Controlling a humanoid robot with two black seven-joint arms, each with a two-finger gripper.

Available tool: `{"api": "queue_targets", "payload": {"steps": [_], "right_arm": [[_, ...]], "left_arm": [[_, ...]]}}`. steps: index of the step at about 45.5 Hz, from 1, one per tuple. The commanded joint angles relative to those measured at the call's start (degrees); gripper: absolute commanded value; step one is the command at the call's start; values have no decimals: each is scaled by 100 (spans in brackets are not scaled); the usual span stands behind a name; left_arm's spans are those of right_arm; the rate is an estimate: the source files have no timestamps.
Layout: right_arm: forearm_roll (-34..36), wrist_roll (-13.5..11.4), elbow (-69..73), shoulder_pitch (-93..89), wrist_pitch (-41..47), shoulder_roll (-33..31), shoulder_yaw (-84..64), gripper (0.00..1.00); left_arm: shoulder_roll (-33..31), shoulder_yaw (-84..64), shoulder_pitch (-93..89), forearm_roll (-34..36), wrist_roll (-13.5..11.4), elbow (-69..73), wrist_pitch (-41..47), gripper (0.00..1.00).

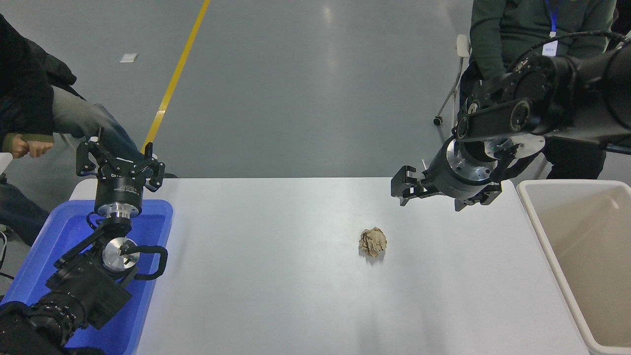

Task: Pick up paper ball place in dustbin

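The paper ball (373, 242) lay alone on the desk (276, 296), nearer me than my right gripper (428, 195) and to its left, while those jaws hung spread and empty, far closer to it than my parked left gripper (120, 165).

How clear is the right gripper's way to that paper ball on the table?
Probably clear, yes. The right gripper hangs open above the white table, up and right of the paper ball, with only bare tabletop around the ball.
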Motion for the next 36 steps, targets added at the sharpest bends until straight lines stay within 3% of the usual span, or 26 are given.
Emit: {"api": "queue_targets", "payload": {"steps": [1, 12, 20, 36], "right_arm": [[31, -6, -1038, -973, -376, 2, 292, 100], [-109, -6, -1716, -1905, -684, 2, 415, 100], [-636, 12, -1936, -2494, -991, 2, 696, 100], [-1217, 214, -2164, -3382, -1695, 2, 1751, 100]], "left_arm": [[0, 0, 1, 0, 1, 0, 0, 99], [0, 0, 1, 0, 1, 0, 0, 99], [0, 0, 1, 0, 1, 0, 0, 99], [0, 0, 1, 0, 1, 0, 0, 99]]}}
